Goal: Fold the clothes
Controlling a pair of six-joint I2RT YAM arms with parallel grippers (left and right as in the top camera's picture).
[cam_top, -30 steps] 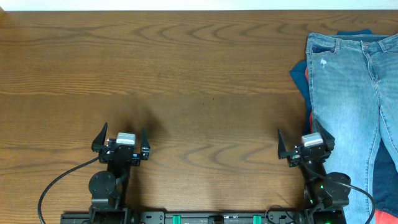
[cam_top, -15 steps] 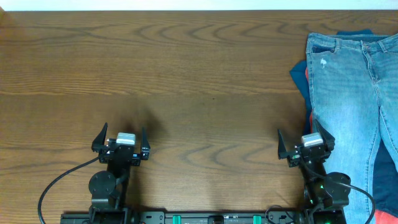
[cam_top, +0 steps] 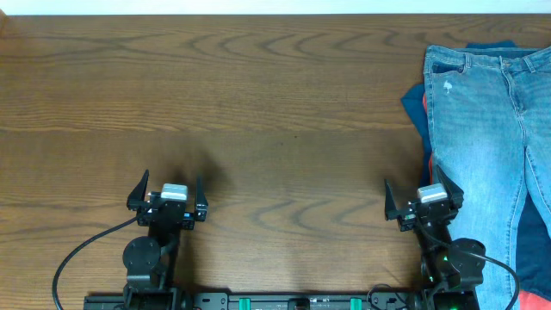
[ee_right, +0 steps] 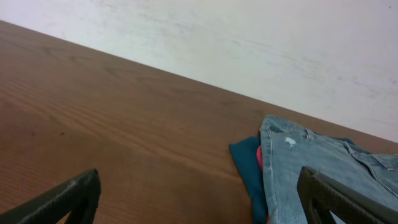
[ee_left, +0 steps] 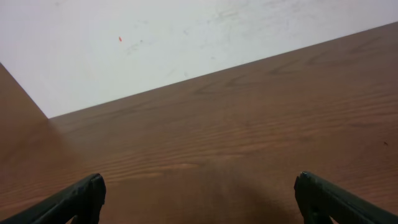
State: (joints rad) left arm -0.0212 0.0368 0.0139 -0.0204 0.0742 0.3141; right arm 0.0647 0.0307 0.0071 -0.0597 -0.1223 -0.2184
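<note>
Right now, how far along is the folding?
Nothing is done: the jeans lie flat and unfolded on other clothes at the right edge of the table. Nothing is in hand: the left fingers and right fingers are open and empty. All the folding remains.

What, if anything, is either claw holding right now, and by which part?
Nothing is held. The left claw and the right claw are both open and empty; the jeans lie untouched beside the right claw.

Overhead straight down; wrist views low across table toward wall.
</note>
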